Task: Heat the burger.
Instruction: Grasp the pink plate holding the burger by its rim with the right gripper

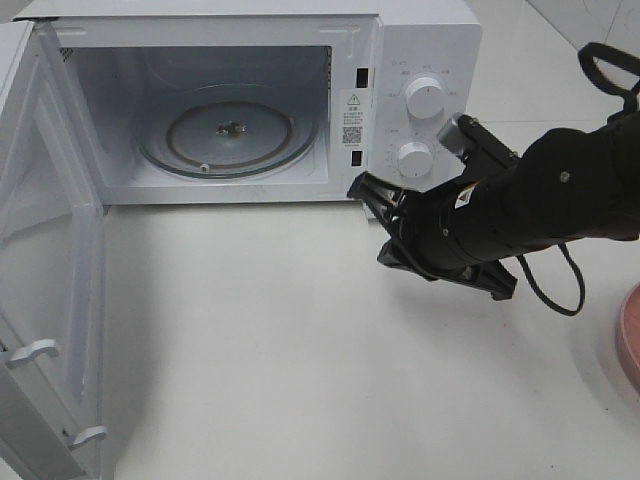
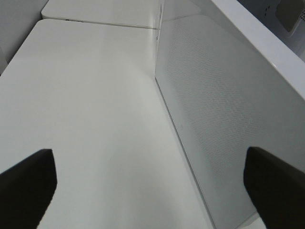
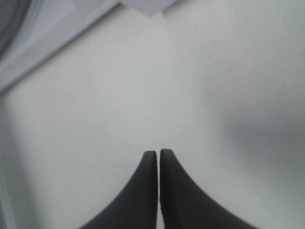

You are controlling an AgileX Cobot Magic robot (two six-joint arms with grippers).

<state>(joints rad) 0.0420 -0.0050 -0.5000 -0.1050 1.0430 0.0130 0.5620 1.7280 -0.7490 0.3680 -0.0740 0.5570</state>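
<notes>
In front of the open microwave [image 1: 420,40], its glass tray [image 1: 228,135] bare for loading, the right gripper [image 3: 158,153] hangs with fingers pressed together on nothing, the left gripper [image 2: 148,160] spreads wide beside the door [image 2: 228,119], and the burger is nowhere in view.

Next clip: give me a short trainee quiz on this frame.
1. True or false: the microwave door stands open.
2. What sits on the glass turntable? A. a cup B. a bowl C. nothing
3. Fill in: the right gripper is ___ (open or shut).
Key: 1 true; 2 C; 3 shut.
</notes>
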